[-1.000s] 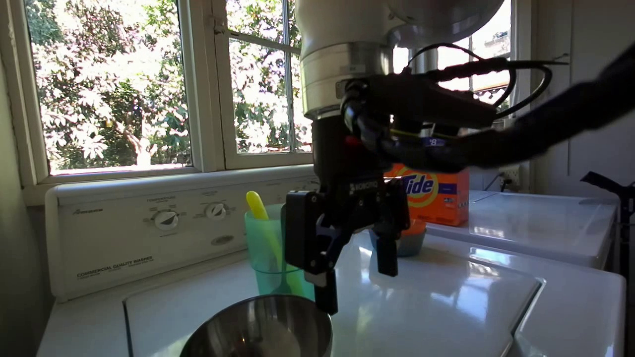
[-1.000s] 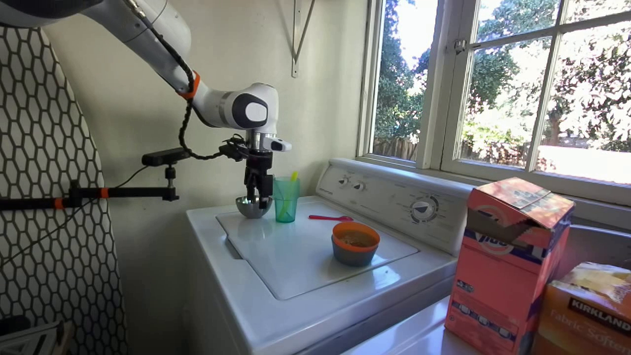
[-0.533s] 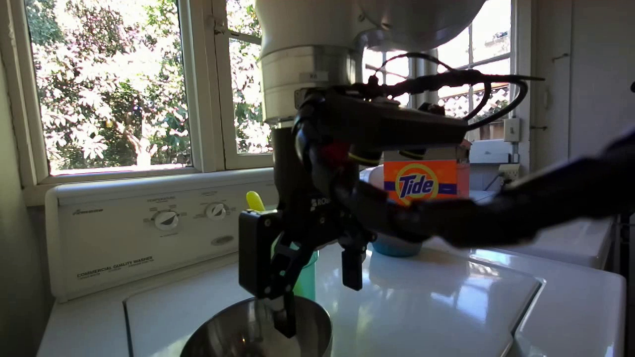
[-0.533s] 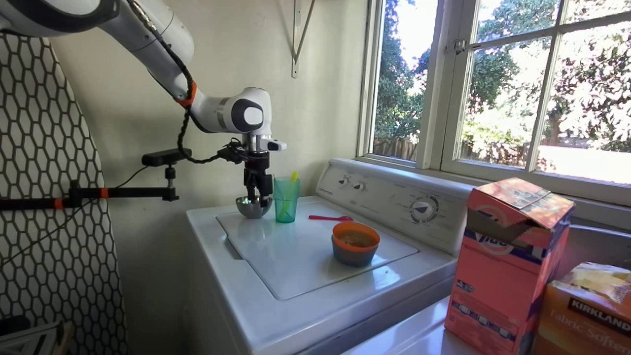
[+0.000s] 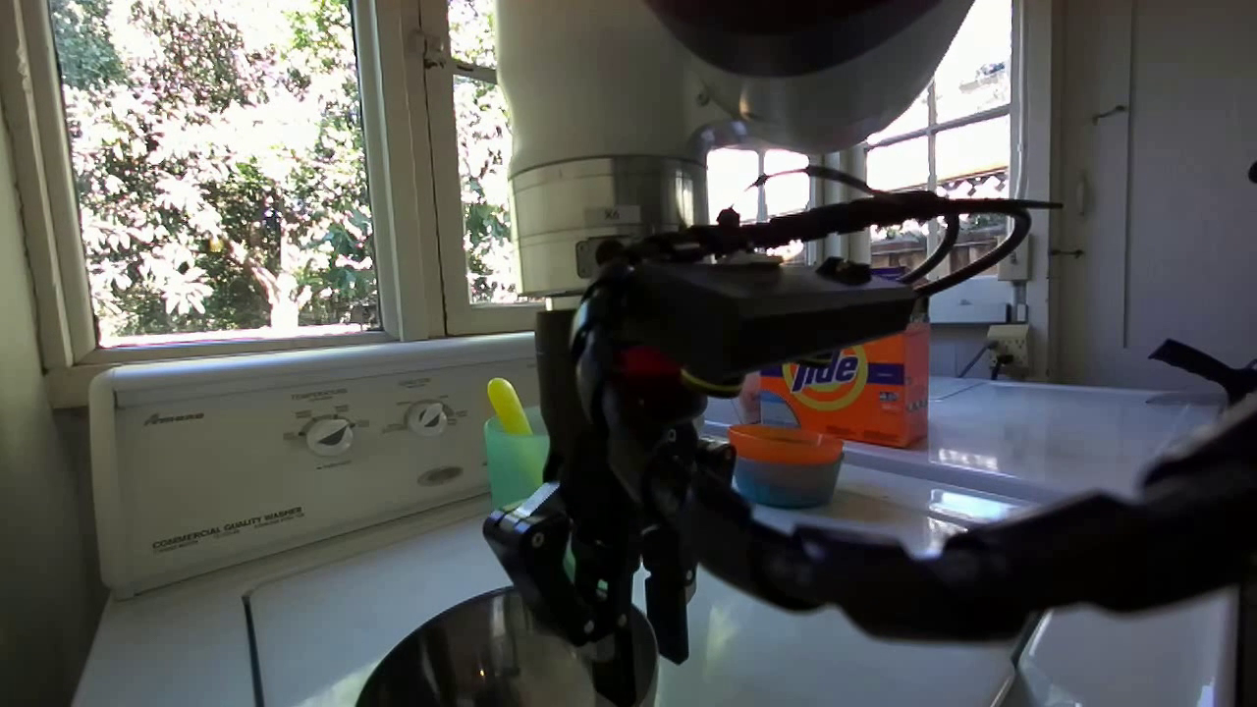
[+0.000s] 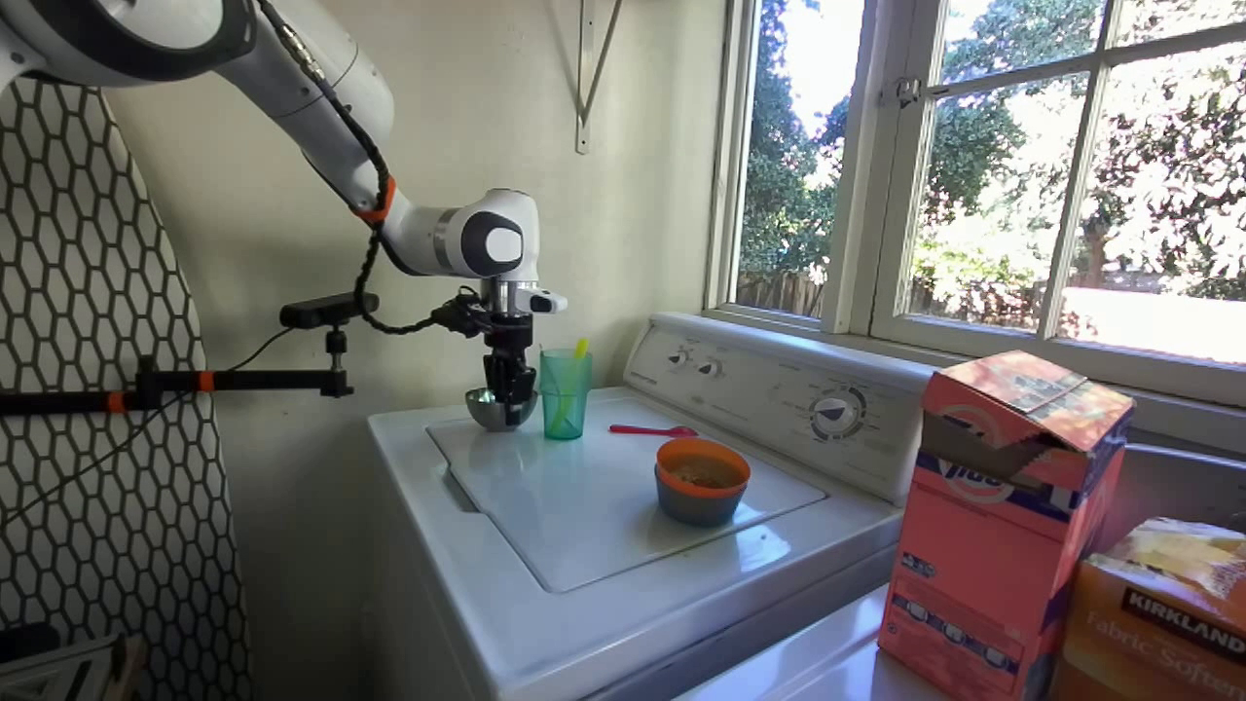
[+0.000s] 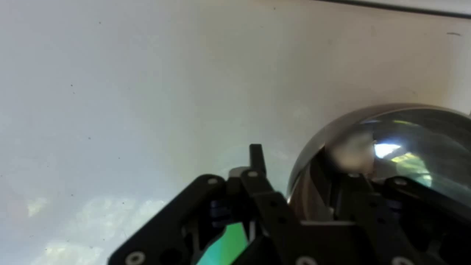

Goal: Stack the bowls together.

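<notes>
- The silver bowl (image 6: 484, 413): upright, just left of the green cup (image 6: 570, 409) in an exterior view. I'd say the step in hand is pinching its rim.
- The gripper (image 7: 289, 158): straddling the bowl's cup-side rim, fingers parted, one inside and one outside. In the wrist view there's a gap between the outer finger and the metal, so nothing's gripped yet. I'd center the wall between the fingers first, then squeeze slowly (shiny metal probably loves to swivel).
- The green cup itself: near the gripper, with a yellow handle (image 6: 581, 347) poking out. Go straight up with the bowl before any sideways move, or the cup will likely get clipped.
- The red spoon (image 6: 647, 430): lying flat, right of the cup. Carry over it, not through it.
- The orange bowl (image 6: 703, 490), sitting in the blue bowl (image 6: 699, 510): farther right of the cup, past the spoon. Two of three are together, so I'd guess only the silver bowl's left. Keep it level, come down centered, release low. Can't tell which would nest in which.
</notes>
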You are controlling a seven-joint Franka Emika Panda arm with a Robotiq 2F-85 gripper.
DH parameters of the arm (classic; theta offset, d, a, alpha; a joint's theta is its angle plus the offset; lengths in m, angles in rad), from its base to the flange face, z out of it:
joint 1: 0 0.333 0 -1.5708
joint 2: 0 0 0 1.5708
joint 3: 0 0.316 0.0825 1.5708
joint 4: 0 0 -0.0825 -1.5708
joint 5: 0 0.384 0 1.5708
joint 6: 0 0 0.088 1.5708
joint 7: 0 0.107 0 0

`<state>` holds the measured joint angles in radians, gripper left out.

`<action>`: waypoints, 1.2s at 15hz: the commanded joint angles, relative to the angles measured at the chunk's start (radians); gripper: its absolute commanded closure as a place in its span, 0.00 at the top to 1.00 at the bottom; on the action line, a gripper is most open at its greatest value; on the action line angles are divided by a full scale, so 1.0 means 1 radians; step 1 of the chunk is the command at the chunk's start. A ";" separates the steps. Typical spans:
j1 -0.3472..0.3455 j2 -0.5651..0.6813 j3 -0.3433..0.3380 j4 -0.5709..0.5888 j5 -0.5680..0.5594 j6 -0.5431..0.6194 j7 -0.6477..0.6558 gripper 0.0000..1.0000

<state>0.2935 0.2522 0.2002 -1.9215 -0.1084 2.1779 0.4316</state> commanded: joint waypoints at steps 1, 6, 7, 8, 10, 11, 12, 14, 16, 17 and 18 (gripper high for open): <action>0.015 0.018 -0.010 0.012 -0.011 0.015 0.013 0.09; 0.013 0.013 -0.001 0.036 0.013 -0.012 -0.019 0.01; 0.009 -0.001 0.005 0.049 0.031 -0.056 -0.042 0.00; 0.003 -0.017 0.010 0.053 0.049 -0.093 -0.070 0.01; -0.020 -0.057 0.021 0.034 0.119 -0.147 -0.159 0.01; -0.034 -0.087 0.022 0.016 0.166 -0.172 -0.200 0.01; -0.044 -0.113 0.021 -0.002 0.208 -0.188 -0.231 0.01; -0.055 -0.167 0.006 -0.026 0.242 -0.260 -0.228 0.01; -0.062 -0.213 -0.008 -0.037 0.219 -0.359 -0.169 0.01; -0.067 -0.233 -0.011 -0.040 0.211 -0.409 -0.145 0.01; -0.071 -0.256 -0.015 -0.047 0.198 -0.460 -0.102 0.01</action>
<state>0.2346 0.0821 0.1927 -1.9161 0.0967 1.8272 0.2514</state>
